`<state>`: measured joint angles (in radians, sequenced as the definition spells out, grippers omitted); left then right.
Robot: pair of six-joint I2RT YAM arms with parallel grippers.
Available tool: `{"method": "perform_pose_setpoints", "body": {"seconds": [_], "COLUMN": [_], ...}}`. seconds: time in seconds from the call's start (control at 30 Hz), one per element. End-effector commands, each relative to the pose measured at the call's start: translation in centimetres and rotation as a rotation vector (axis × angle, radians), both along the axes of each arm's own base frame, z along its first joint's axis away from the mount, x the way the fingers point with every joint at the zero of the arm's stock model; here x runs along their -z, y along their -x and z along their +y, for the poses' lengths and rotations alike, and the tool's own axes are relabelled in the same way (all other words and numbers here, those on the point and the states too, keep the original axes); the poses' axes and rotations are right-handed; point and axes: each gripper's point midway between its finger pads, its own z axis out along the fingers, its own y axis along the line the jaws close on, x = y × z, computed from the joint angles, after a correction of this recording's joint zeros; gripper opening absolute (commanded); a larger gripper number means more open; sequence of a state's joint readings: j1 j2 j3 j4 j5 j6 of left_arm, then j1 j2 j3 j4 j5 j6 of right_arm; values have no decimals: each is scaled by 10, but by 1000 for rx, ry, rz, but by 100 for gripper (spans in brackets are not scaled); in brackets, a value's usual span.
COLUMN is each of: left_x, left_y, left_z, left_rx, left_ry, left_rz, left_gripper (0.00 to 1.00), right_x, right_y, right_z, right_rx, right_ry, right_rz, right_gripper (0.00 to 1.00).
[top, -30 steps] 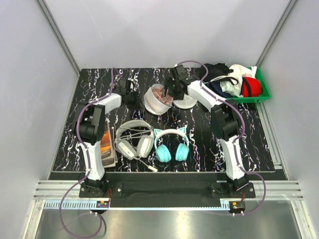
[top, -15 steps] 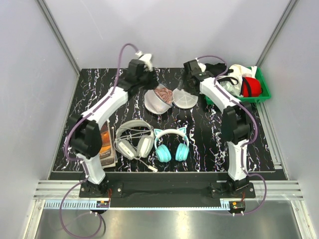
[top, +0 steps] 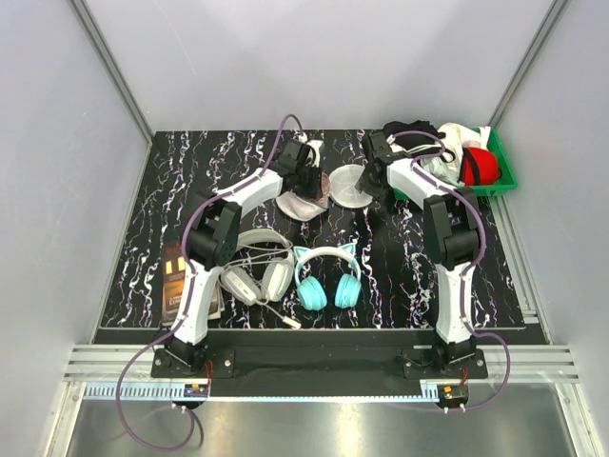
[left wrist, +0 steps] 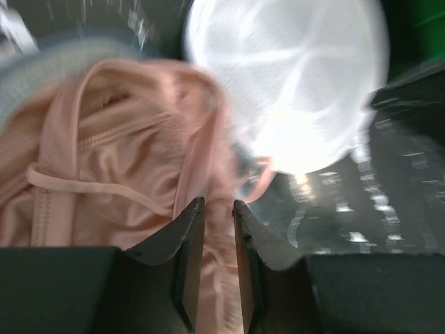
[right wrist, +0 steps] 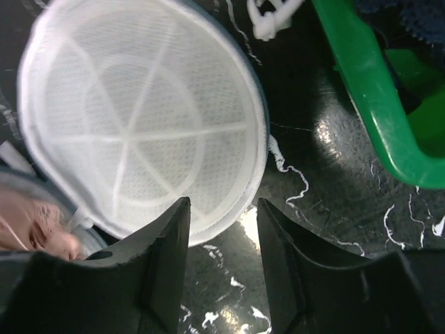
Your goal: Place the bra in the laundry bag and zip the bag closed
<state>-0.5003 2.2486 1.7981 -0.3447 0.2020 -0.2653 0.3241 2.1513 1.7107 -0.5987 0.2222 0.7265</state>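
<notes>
The laundry bag (top: 348,185) lies unzipped by the worktop's (top: 400,276) far edge, with the bra (left wrist: 104,174) bunched in one half and the other half flat beside it. The left gripper (left wrist: 217,212), jaws narrow, is at the bra, but blur hides whether it grips. The right gripper (right wrist: 222,212), jaws apart and empty, hovers over the flat half's rim. A green bin (top: 502,173) at the far right corner holds garments.

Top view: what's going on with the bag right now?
The bag lies unzipped, its two halves spread open, with the bra sitting in one half. The left gripper is down on the bra, jaws nearly closed; whether it grips is unclear. The right gripper is open astride the other half's rim.
</notes>
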Motion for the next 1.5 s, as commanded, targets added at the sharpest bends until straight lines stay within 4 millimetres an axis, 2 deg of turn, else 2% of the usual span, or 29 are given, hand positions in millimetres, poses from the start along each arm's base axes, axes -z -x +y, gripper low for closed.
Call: {"method": "perform_pose_setpoints", "body": {"seconds": [0.0, 0.23, 0.33, 0.37, 0.47, 0.53, 0.57, 0.63, 0.67, 0.73, 0.77, 0.83, 0.87, 0.93, 0.97, 1.03, 1.07, 1.13, 1.17, 1.23, 1.27, 1.33, 1.37, 1.43, 1.47], "left_x": [-19, -4, -2, 1, 4, 5, 7, 9, 13, 14, 16, 16, 17, 17, 16, 16, 16, 16, 9, -1, -18, -37, -62, -82, -106], "left_y": [-16, -12, -11, -12, -11, -12, -12, -12, -11, -11, -10, -9, -9, -8, -7, -6, -6, -4, -4, -1, 2, 7, 11, 18, 26], "left_z": [3, 10, 13, 15, 21, 24, 27, 30, 34, 38, 40, 44, 46, 46, 47, 46, 46, 47, 45, 44, 40, 38, 36, 34, 30], "left_rx": [-35, -35, -39, -46, -59, -68, -73, -81, -89, -99, -102, -108, -113, -114, -115, -109, -108, -107, -99, -75, -56, -34, -22, 0, 33], "left_ry": [-5, -38, -53, -62, -84, -88, -91, -94, -101, -100, -102, -108, -113, -115, -114, -110, -110, -115, -106, -94, -66, -40, -5, 29, 74], "left_rz": [-52, -31, -32, -29, -23, -21, -13, -7, 2, 9, 13, 16, 18, 19, 20, 25, 27, 29, 23, 11, -7, -28, -60, -81, -111], "left_gripper": [27, 27, 27, 27, 27, 27, 27, 27, 27, 27, 27, 27, 27, 27, 28, 28, 28, 28, 28, 31, 34, 44, 47, 54, 55], "right_x": [20, 46, 52, 55, 49, 44, 25, 13, -12, -31, -58, -75, -93, -109, -125, -139, -157, -166, -175, -178, -180, -175, -174, -170, -172], "right_y": [-7, -6, -7, -7, -8, -8, -11, -12, -14, -14, -14, -11, -9, -1, 3, 13, 18, 27, 31, 35, 36, 37, 37, 39, 40], "right_z": [-2, -5, -6, -7, -12, -22, -23, -30, -29, -29, -27, -16, -10, 4, 7, 20, 23, 33, 35, 36, 37, 37, 37, 38, 39], "right_rx": [45, 68, 58, 56, 40, 42, 41, 37, 31, 3, -9, -58, -83, -126, -136, -174, -187, -230, -241, -265, -276, -300, -311, -329, -335], "right_ry": [-48, -46, -34, -27, 8, 53, 59, 91, 82, 87, 77, 64, 51, 40, 31, 27, 17, 26, 24, 32, 32, 56, 61, 63, 60], "right_rz": [8, 48, 55, 57, 38, 13, -34, -90, -151, -230, -290, -339, -373, -405, -439, -467, -505, -535, -557, -581, -591, -590, -590, -590, -596], "right_gripper": [51, 50, 35, 23, 2, 0, 0, 0, 0, 0, 0, 0, 0, 0, 0, 0, 0, 0, 0, 0, 0, 0, 0, 0, 0]}}
